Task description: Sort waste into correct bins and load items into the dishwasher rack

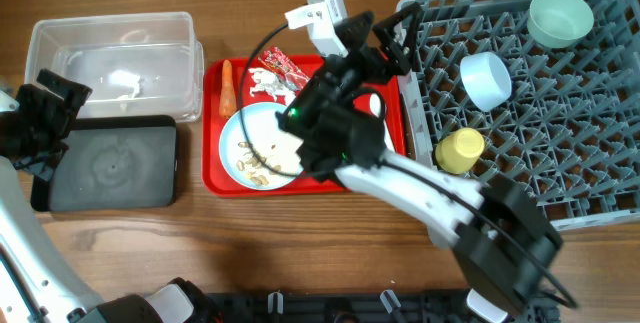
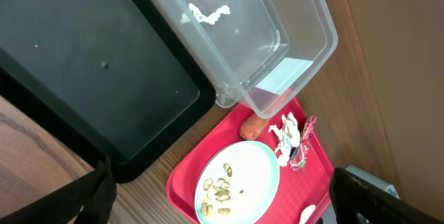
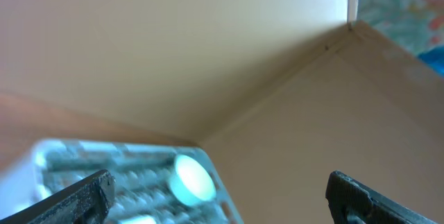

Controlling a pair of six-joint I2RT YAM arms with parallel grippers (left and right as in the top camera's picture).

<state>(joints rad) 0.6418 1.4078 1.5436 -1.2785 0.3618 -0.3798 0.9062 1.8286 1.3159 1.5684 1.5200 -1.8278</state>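
Observation:
The light blue plate (image 1: 250,143) with loose seeds (image 1: 258,168) lies on the red tray (image 1: 213,168). It also shows in the left wrist view (image 2: 239,182). The carrot (image 1: 227,88) and the red-and-white wrapper (image 1: 275,73) lie at the tray's far side. The white spoon (image 1: 375,103) is partly hidden under my right arm. The tissue (image 1: 125,83) lies in the clear tub (image 1: 115,33). The mint bowl (image 1: 560,15), small blue bowl (image 1: 487,80) and yellow cup (image 1: 460,150) sit in the grey rack (image 1: 560,163). My right gripper (image 1: 392,41) is open and empty, raised beside the rack's left edge. My left gripper (image 1: 45,113) is open and empty over the black tray (image 1: 110,163).
The black tray lies just in front of the clear tub, left of the red tray. My right arm stretches over the red tray from the front right. The right wrist view shows the rack (image 3: 90,165), the mint bowl (image 3: 191,179) and a beige wall.

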